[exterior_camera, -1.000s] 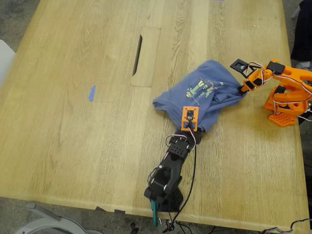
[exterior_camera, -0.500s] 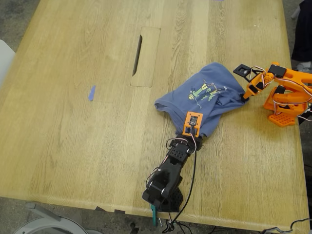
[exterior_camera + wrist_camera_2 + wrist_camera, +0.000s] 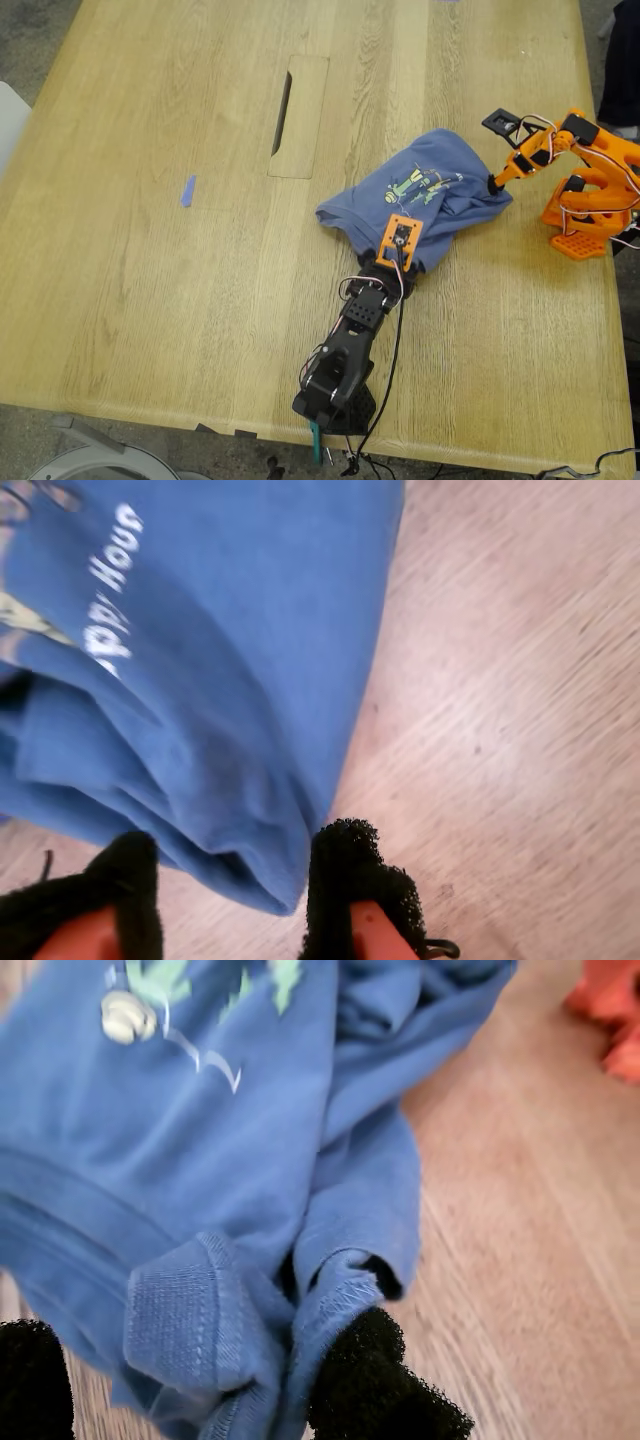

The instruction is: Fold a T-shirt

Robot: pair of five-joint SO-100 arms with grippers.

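Light wooden table point(image 3: 150, 300), grain visible. Rectangular cable hatch point(image 3: 299, 115) set into its surface, with dark slot. Small strip of blue tape point(image 3: 188, 190) lies well apart from the hatch.

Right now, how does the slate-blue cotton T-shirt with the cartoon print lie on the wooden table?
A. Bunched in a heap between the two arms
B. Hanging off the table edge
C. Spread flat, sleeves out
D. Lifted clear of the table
A: the slate-blue T-shirt sits crumpled on the wooden table, my first gripper and my second gripper at opposite ends.

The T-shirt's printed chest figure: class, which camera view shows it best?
The exterior view: the whole green-and-yellow figure sits unobstructed on the T-shirt. The first wrist view catches only cropped, blurred bits; the second wrist view shows only white lettering.
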